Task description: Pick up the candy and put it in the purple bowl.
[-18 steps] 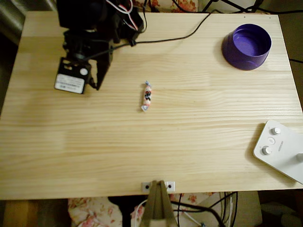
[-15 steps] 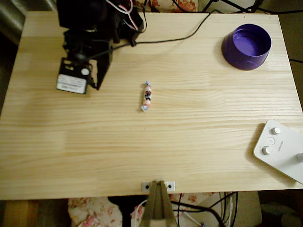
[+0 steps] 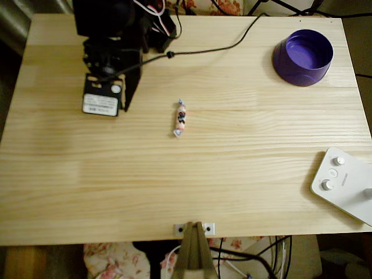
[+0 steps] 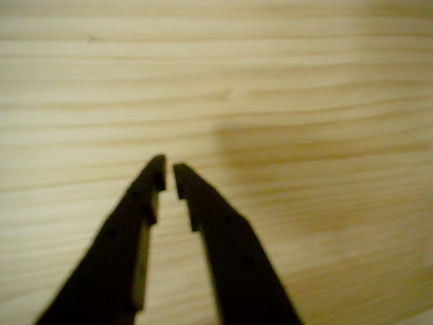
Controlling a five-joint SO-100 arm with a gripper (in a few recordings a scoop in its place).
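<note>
**Claw at ten o'clock, candy untouched mid-counter**

Overhead, I see my black claw (image 3: 123, 104) near the pale wooden counter (image 3: 186, 186)'s ten o'clock corner, tips nearly together, a narrow gap, gripping nothing. The small pinkish-white wrapped candy (image 3: 180, 118) lies centrally, at the claw's three o'clock. The round deep purple plastic bowl (image 3: 303, 57) sits at two o'clock, well apart.

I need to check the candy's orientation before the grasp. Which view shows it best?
The overhead view: the candy lies whole and unobstructed on the table. The wrist view has the end effector over bare wood, without it.
</note>
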